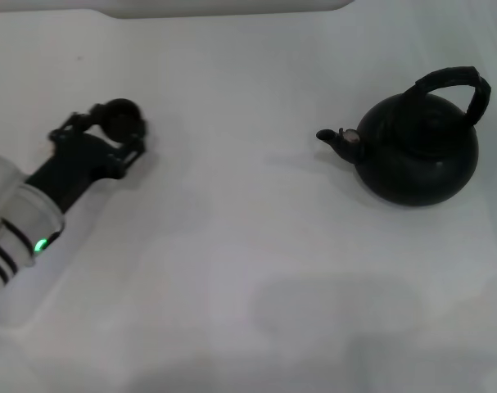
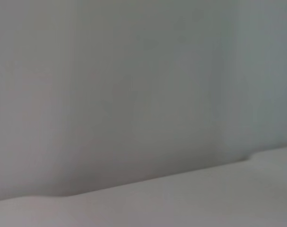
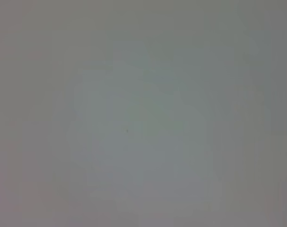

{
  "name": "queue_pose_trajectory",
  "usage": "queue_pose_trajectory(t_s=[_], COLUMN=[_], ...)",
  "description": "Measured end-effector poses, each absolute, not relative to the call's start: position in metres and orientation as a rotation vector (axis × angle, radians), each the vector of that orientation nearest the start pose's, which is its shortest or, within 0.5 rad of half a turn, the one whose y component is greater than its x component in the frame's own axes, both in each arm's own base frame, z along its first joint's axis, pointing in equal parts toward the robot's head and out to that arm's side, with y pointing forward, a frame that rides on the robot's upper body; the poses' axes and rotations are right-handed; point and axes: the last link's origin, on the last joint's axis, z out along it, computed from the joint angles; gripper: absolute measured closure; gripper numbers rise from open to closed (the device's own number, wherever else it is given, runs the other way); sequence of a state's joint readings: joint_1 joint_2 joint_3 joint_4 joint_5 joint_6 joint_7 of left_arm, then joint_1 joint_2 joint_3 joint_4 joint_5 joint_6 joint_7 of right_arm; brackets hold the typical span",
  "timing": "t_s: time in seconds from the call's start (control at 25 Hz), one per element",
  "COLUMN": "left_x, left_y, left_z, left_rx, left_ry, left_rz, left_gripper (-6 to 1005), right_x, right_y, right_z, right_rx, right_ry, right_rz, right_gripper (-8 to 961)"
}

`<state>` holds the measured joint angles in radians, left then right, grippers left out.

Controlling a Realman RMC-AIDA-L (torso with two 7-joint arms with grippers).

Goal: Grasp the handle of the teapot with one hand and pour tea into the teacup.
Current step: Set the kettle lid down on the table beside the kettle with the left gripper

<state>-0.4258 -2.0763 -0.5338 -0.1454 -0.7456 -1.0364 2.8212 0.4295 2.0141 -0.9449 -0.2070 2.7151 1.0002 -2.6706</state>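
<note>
Left hand: the black multi-fingered robot hand (image 1: 101, 143) on its silver-grey forearm with a white wrist lies low at the left of the white tabletop (image 1: 232, 270), with a green light showing on the forearm. Its fingers ring a small round dark thing and grip it.

Teacup: the small round dark brown-black handleless cup (image 1: 121, 119) sits gripped at the tips of that hand.

Middle of the table: bare white surface between cup and pot, which stand well apart.

Teapot: the large round matte black pot (image 1: 416, 151) stands upright on the table at the right, its short spout, with a small silvery spot near its base, pointing left toward the cup.

Handle: the black arched bail with a wrapped, ribbed look (image 1: 457, 82) rises over the pot's top and leans toward the far right side.

Handling: the pot looks heavy and rigid, likely heavier if filled. The ribbed wrap should resist slipping. The crown of the arch seems the best hold, so the pot hangs level and tips forward under control.

Right hand: not in sight in any view; its state cannot be judged.
</note>
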Motion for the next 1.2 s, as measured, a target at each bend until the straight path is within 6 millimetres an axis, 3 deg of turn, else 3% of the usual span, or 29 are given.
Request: queue_pose_trajectory(t_s=[0.28, 0.84, 1.2], left_x=[-0.302, -0.288, -0.294], left_y=[0.295, 0.274, 0.269], left_z=[-0.1, -0.122, -0.126], left_rx=[-2.221, -2.387, -2.401], left_ry=[-0.514, -0.429, -0.446], left_rz=[-0.615, -0.621, -0.58], left_gripper=[292, 289, 287], right_x=[0.376, 0.37, 0.368], right_y=[0.354, 0.356, 0.355], right_z=[0.072, 0.069, 0.07], right_rx=[-1.415, -1.445, -1.445], right_ry=[0.677, 0.652, 0.64], right_rz=[0.686, 0.698, 0.709], right_gripper=[204, 203, 204])
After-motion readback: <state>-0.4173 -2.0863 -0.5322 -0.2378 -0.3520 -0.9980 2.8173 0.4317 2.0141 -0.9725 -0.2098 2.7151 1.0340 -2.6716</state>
